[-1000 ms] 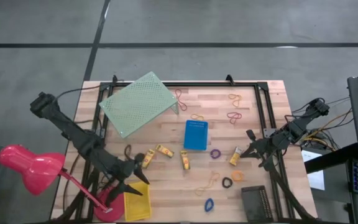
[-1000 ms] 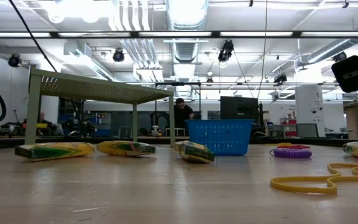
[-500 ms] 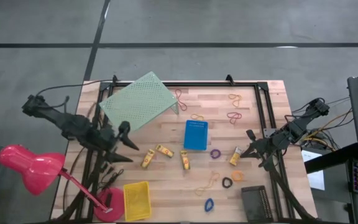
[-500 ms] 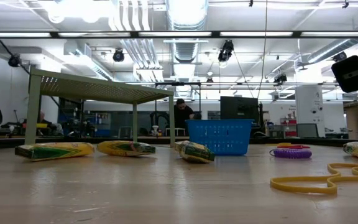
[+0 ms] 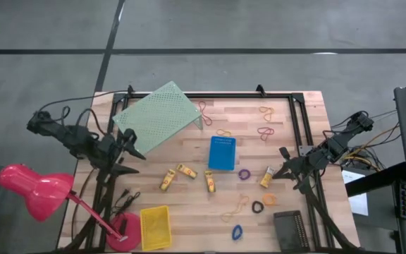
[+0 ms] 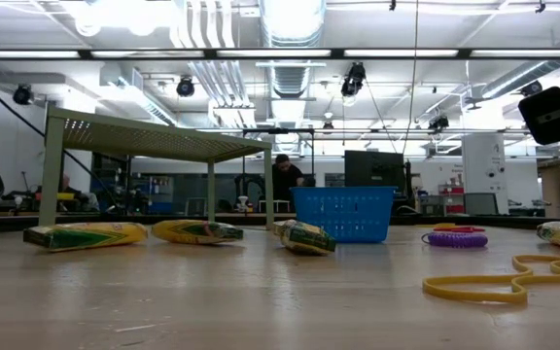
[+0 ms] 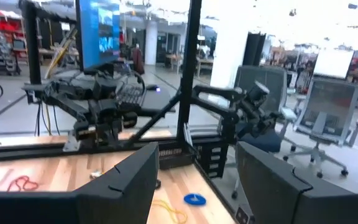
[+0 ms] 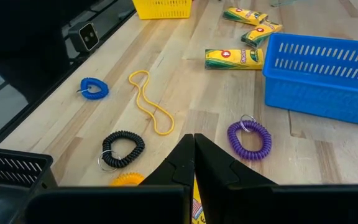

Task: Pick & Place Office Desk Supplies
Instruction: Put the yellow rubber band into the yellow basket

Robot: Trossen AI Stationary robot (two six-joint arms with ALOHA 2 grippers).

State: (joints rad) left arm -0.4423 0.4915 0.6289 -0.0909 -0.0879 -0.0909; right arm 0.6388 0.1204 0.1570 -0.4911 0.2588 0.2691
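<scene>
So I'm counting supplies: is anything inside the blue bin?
The blue bin looks empty from above. In the right wrist view its slatted wall hides the floor, so small pieces cannot be ruled out.

Open wood at the table's front centre

The blue bin (image 5: 222, 153) (mid-table) and green riser (image 5: 156, 117) block the back-left; the yellow bin (image 5: 155, 227) guards the front-left corner.

The high view looks straight down on the whole table (image 5: 189, 204). The low view sits at tabletop height, facing level across the boards into the room, close to a yellow band (image 6: 494, 280). The right wrist view looks down close; it shares the blue bin (image 8: 319, 74) with both (also the purple ring (image 8: 249, 139)). The left wrist view faces outward, level
</scene>
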